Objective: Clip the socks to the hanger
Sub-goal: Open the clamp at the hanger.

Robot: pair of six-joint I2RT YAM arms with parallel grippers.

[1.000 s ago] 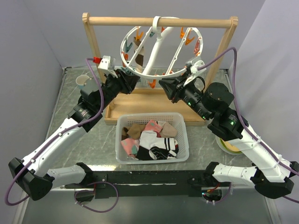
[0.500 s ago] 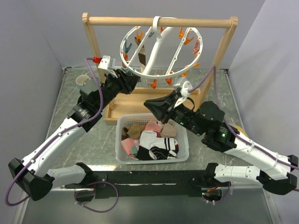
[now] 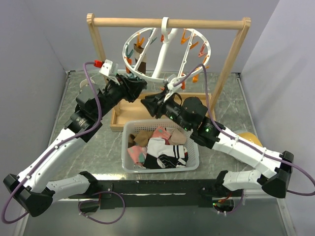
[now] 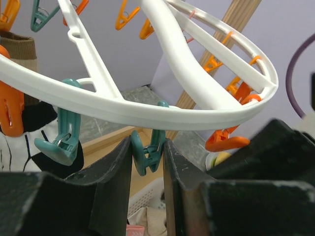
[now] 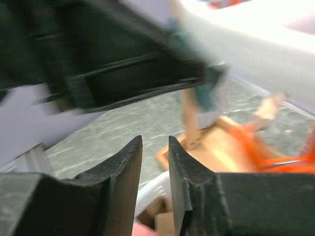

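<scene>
Pinching a teal peg [image 4: 147, 156] from both sides, the left hand [image 4: 146, 143] sits right under the hanger [image 4: 162, 115], with the white ring passing just above its fingertips. Beside it, the right hand [image 5: 153, 143] has its jaws a narrow slit apart with nothing between them, though that view is blurred. Socks [image 3: 158, 147] lie heaped in a basket [image 3: 160, 169] below both hands. A brown sock [image 4: 19, 49] hangs behind the left hand.

Hanger [image 3: 158, 64] hung from the frame [image 3: 123, 22] at the rear of the table [image 3: 103, 147]. Before the frame's base stood the basket [image 3: 193, 142], socks [image 3: 157, 145] heaped inside. Left gripper [image 3: 139, 87] sat under the hanger's near rim, a peg [image 4: 147, 152] in its jaws; right gripper [image 3: 145, 104] was just beside it, to the right.
</scene>
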